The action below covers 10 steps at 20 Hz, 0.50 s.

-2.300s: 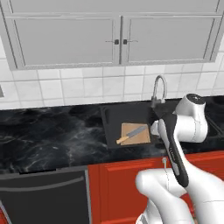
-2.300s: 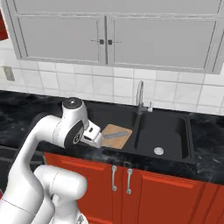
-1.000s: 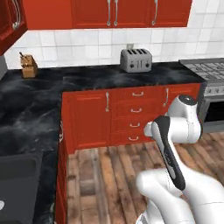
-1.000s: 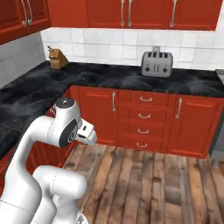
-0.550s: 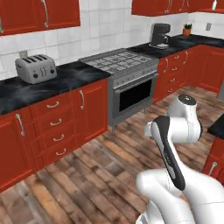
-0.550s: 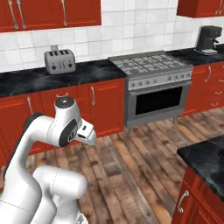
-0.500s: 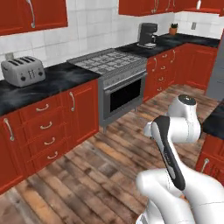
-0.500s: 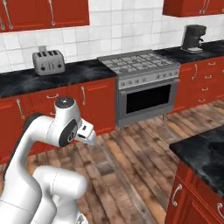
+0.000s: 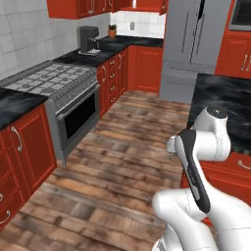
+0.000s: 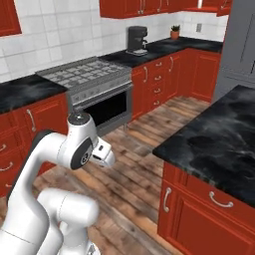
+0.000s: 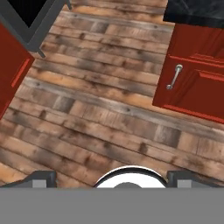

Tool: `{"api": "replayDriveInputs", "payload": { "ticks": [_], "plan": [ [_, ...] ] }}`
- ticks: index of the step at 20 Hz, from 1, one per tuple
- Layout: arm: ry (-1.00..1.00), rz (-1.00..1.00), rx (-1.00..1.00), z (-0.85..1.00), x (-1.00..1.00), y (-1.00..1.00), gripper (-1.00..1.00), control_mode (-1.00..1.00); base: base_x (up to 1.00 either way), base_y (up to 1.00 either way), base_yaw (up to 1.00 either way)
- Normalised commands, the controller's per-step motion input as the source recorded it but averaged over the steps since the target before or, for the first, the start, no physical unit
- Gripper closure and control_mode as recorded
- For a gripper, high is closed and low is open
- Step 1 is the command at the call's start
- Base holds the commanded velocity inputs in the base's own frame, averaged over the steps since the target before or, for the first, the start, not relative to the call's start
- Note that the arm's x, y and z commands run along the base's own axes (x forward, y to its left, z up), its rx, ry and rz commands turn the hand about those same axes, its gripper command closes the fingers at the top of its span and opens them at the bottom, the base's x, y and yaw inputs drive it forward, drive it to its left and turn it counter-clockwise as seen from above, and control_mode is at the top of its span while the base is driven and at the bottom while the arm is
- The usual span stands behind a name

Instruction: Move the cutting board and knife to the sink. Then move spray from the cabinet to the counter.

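Landmark: the stove point(image 9: 49, 81). Gripper point(image 11: 111, 178) hangs over bare wood floor point(image 9: 122, 162), jaws spread wide, nothing between them; in the hand view the two fingertips point(image 11: 41, 178) sit far apart at the bottom edge. From the right base camera the hand end of the arm point(image 10: 102, 152) sits low in front of the stove's oven door point(image 10: 109, 112), out over the floor. Counter point(image 10: 219, 134): a black marble island slab lies across the floor from the stove, on red base cabinets point(image 10: 199, 209) with silver handles; the hand view catches a corner of that slab and one red door with a silver handle point(image 11: 174, 76) below it. More of the same black worktop continues past the stove's far end, where a dark coffee maker point(image 9: 89, 39) stands just beyond the stove and a small potted plant point(image 9: 112, 31) sits farther along. Red wall cabinets point(image 9: 83, 7) hang above the stove side, white tile behind. A grey fridge point(image 9: 193, 44) stands at the far end of the room, well apart from the stove. The arm is folded up close to its base, elbow high.
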Motion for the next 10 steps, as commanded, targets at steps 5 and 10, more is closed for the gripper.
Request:
{"api": "replayDriveInputs", "payload": {
  "ticks": [5, 10],
  "plan": [
    [0.0, 0.0, 0.0, 0.0, 0.0, 0.0, -1.0, 1.0, 0.78, 0.31, -0.06],
    [0.0, 0.0, 0.0, 0.0, 0.0, 0.0, -1.0, 1.0, 0.8, 0.3, -0.07]
  ]
}}
